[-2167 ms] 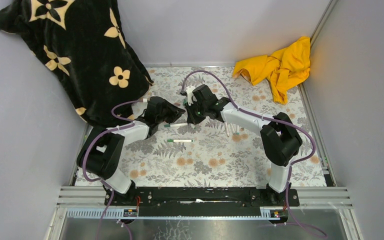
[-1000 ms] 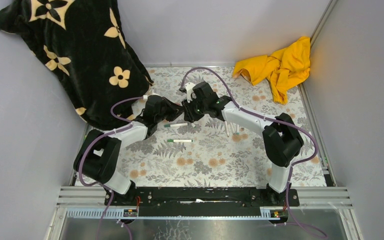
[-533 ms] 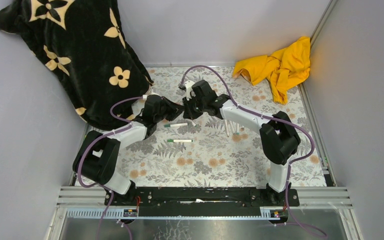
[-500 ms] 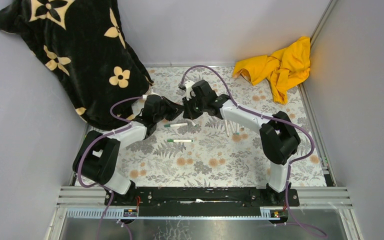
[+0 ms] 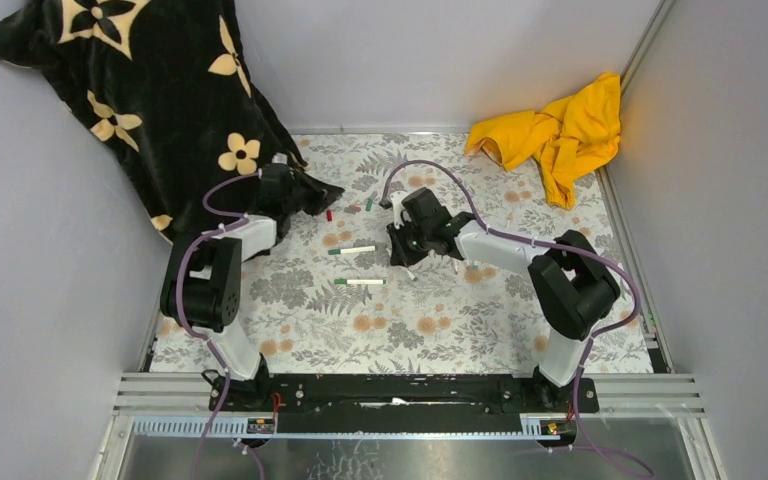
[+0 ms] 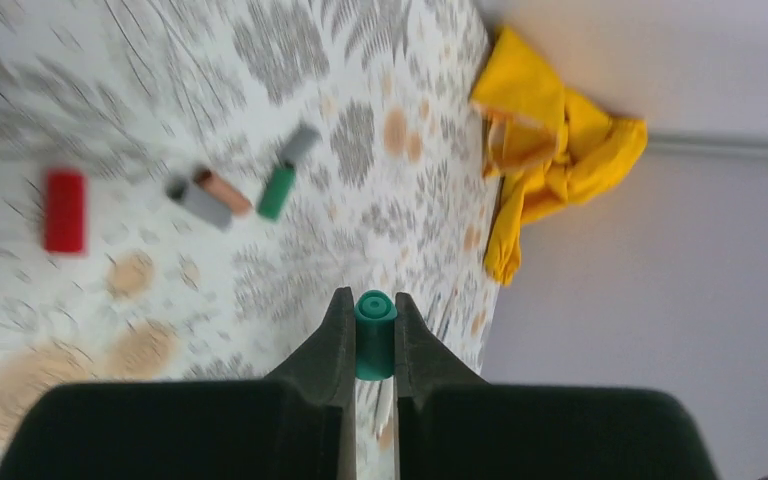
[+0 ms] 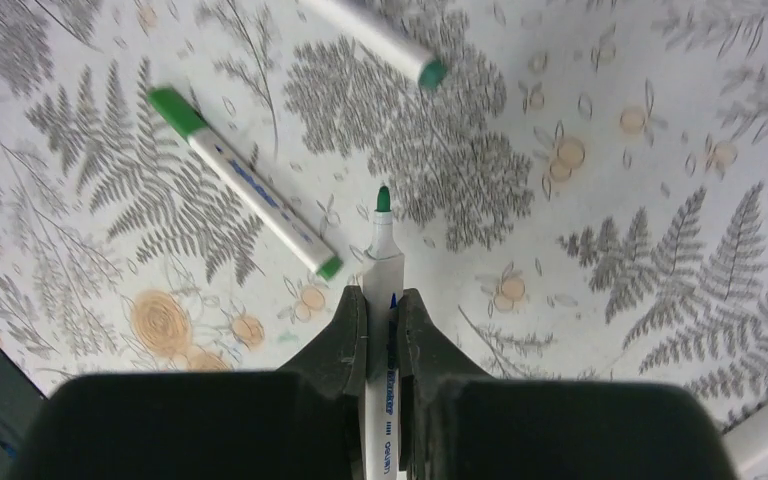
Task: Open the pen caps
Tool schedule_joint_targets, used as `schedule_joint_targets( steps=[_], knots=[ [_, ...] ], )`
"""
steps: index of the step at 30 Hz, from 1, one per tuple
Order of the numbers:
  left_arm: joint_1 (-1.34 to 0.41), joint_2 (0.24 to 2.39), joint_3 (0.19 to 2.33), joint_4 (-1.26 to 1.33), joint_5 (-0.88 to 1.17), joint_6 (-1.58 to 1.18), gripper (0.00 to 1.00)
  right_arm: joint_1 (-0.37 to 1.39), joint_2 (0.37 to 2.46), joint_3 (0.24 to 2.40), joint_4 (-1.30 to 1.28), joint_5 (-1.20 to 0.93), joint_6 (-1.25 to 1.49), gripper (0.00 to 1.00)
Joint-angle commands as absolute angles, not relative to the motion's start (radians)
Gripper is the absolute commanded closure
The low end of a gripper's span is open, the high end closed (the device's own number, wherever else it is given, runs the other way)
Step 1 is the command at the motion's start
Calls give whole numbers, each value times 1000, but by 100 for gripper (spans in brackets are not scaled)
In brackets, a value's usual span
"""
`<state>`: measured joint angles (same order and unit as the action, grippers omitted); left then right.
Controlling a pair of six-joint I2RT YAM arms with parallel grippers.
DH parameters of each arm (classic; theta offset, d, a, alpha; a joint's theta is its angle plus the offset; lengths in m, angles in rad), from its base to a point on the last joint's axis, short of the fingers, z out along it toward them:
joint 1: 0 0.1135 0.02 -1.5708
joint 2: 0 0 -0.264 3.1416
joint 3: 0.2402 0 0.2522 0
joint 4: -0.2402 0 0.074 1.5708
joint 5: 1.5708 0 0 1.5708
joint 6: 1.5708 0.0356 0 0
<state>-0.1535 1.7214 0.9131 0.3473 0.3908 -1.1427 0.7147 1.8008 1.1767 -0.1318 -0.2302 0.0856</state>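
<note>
Drawn apart since before: left jaws pinch the green cap (image 6: 374,335), right jaws the uncapped pen (image 7: 383,265)

Top cam: high behind the bases, looks down on whole floral table (image 5: 430,330). Left wrist: low, close, faces across toward yellow cloth (image 6: 550,150), also in top. Right wrist: close, facing down; shares two loose pens (image 7: 245,195) with top.

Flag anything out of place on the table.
Two stray fabrics: a black floral blanket slumps onto the far-left corner, a yellow cloth lies crumpled far right. Loose pen caps lie scattered beside the blanket.
</note>
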Motion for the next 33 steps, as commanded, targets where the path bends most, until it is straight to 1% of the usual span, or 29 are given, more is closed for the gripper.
schedule_joint_targets(
  steps=[1, 5, 10, 13, 16, 17, 19, 22, 26, 28, 30, 33],
  knots=[
    [-104, 1745, 978, 366, 369, -1083, 100, 712, 1715, 1140, -144, -237, 80, 100],
    [-113, 1781, 1050, 300, 382, -1035, 100, 701, 1695, 1147, -149, -191, 84, 100],
    [-133, 1841, 1144, 107, 321, -947, 99, 665, 1735, 1203, -193, -79, 111, 100],
    [-135, 1880, 1152, 64, 292, -952, 92, 646, 1781, 1219, -187, -12, 138, 100],
    [-137, 1913, 1154, 53, 266, -944, 88, 634, 1820, 1210, -147, 59, 156, 100],
    [-137, 1922, 1154, 49, 260, -941, 84, 628, 1833, 1210, -136, 72, 162, 100],
    [-138, 1940, 1153, 45, 254, -944, 79, 613, 1861, 1211, -122, 89, 171, 100],
    [-139, 1959, 1149, 48, 249, -945, 73, 601, 1894, 1217, -119, 108, 185, 100],
    [-141, 1967, 1135, 60, 242, -945, 62, 593, 1910, 1200, -109, 163, 209, 96],
    [-142, 1966, 1128, 66, 241, -942, 54, 587, 1909, 1185, -106, 181, 219, 91],
    [-144, 1965, 1123, 72, 239, -946, 50, 579, 1911, 1175, -107, 192, 225, 87],
    [-147, 1960, 1114, 76, 238, -950, 49, 573, 1909, 1154, -102, 213, 231, 80]
  ],
)
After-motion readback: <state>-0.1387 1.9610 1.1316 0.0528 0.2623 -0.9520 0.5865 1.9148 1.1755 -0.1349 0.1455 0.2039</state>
